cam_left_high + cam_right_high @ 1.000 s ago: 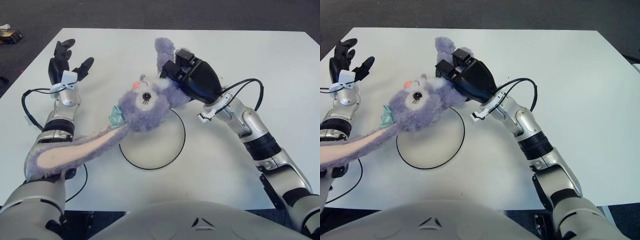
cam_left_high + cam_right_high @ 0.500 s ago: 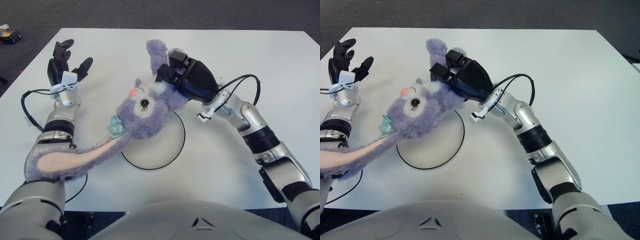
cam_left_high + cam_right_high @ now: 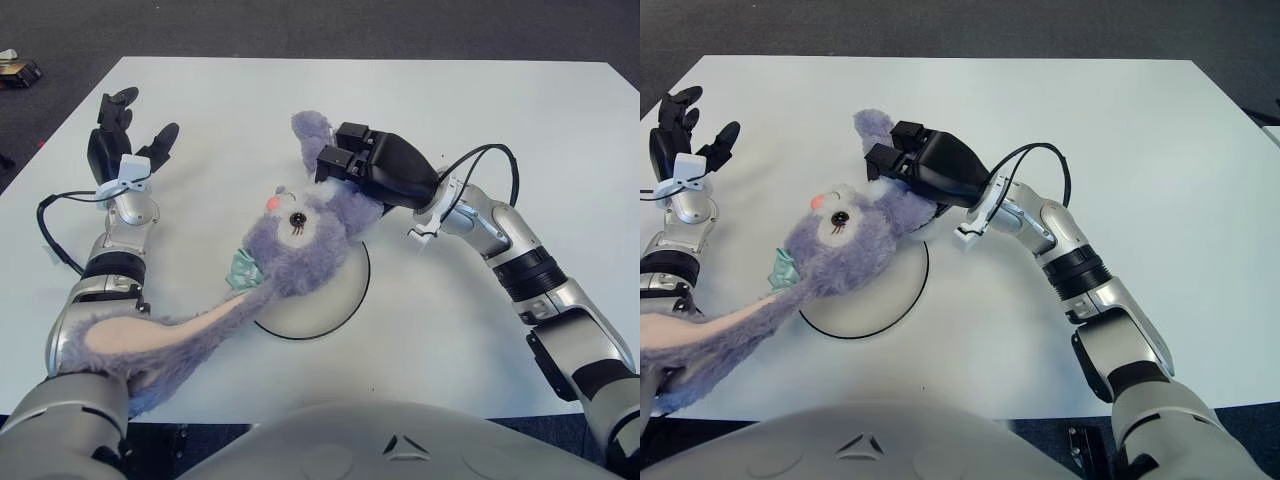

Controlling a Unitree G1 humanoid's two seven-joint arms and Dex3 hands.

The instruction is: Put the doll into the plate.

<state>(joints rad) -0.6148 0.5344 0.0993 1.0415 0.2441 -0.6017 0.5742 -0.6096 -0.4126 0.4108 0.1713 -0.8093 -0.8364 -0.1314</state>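
Note:
A purple plush rabbit doll (image 3: 295,235) with a pink nose and a teal bow hangs low over the white, black-rimmed plate (image 3: 325,318) at the table's middle, its head on the plate's left part. My right hand (image 3: 345,165) is shut on the doll's upper body, just beyond the plate's far edge. One long pink-lined ear (image 3: 150,330) trails left and drapes over my left forearm near the front edge. My left hand (image 3: 125,140) is raised over the table's far left, fingers spread, holding nothing.
The white table (image 3: 520,110) stretches wide to the right and behind the plate. A black cable (image 3: 50,225) loops beside my left arm. Dark floor surrounds the table, with a small object (image 3: 18,68) at the far left.
My right hand has come down and tilted forward, bringing the doll's head lower onto the plate. The long ear has slid toward the front edge. My left hand shifted slightly left.

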